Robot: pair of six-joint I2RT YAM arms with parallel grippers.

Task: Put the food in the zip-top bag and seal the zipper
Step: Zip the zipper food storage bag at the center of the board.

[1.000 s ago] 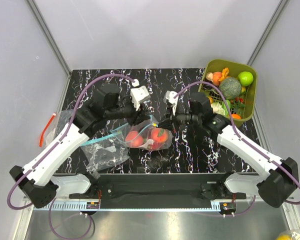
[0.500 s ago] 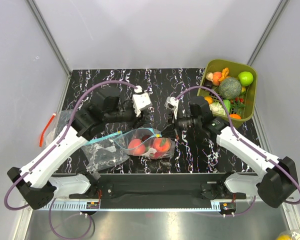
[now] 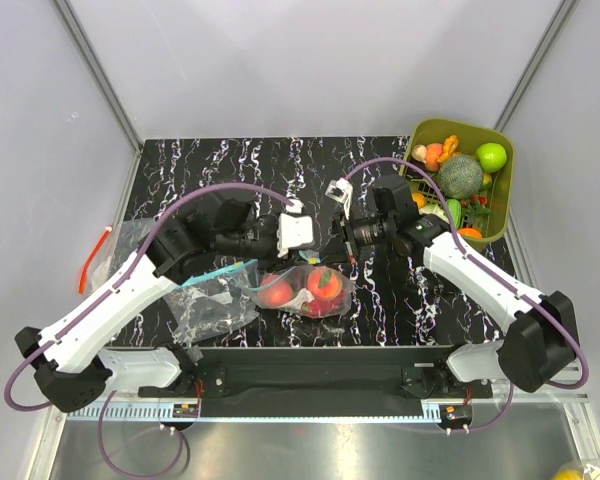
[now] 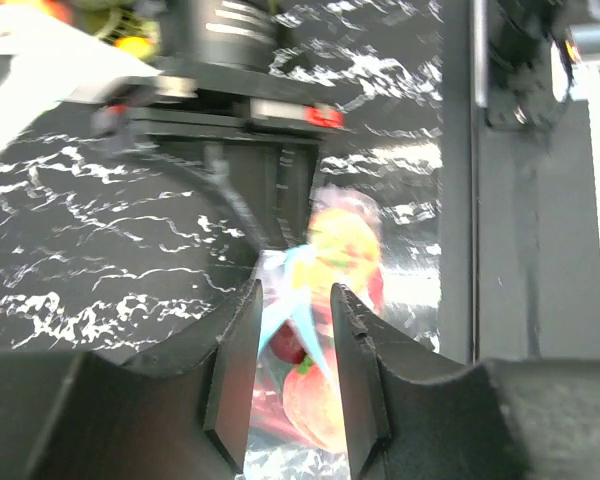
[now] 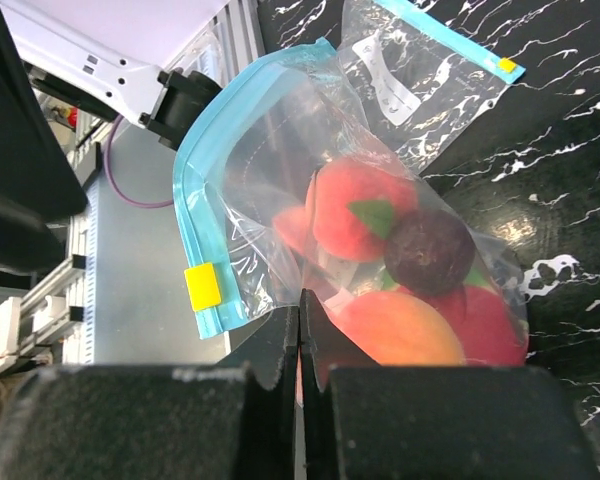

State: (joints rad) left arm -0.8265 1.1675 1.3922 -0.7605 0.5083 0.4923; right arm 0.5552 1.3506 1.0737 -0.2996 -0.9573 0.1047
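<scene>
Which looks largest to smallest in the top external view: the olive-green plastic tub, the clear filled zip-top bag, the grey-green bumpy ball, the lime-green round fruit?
1. olive-green plastic tub
2. clear filled zip-top bag
3. grey-green bumpy ball
4. lime-green round fruit
No two look close in size.

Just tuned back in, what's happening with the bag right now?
The red and orange plastic toy fruits are inside the crinkly clear zip-top bag. The right gripper is shut, pinching the bag's edge. The left gripper is still short of the blue-green zipper strip, jaws apart. Sealing looks unfinished.
</scene>
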